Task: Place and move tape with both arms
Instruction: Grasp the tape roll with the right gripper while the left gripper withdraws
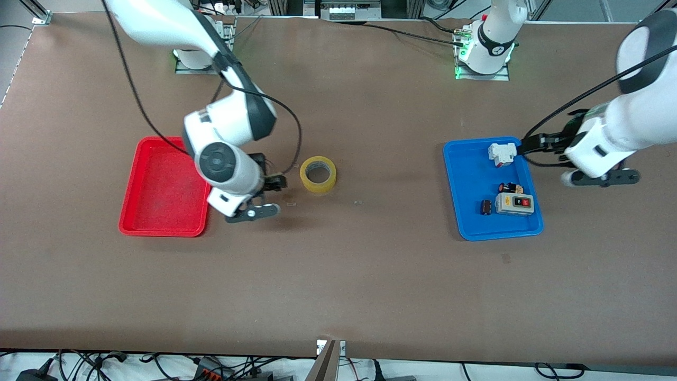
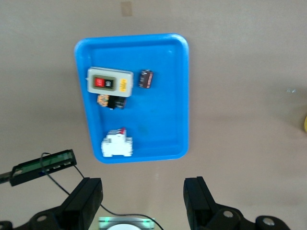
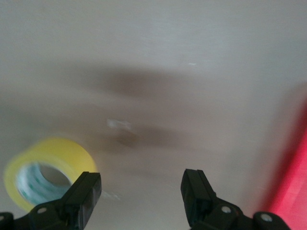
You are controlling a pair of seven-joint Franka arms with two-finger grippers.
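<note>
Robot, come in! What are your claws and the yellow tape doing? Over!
Right claw open, above the table, to the side of the tape. Left claw open, empty, by the blue tray. Tape flat on table, nothing blocking.

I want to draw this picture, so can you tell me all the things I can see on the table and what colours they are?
tape: one, yellowish roll, lying flat on the table between the two trays, nearer the red one
red tray: one, red, toward the right arm's end of the table
blue tray: one, blue, toward the left arm's end
white block: one, white, in the blue tray
switch box: one, grey with red and black buttons, in the blue tray
small dark parts: a few, in the blue tray beside the switch box
table: one, brown
right gripper: one, black, open, above the table, to the side of the tape
left gripper: one, black, open, over the blue tray's edge
</note>
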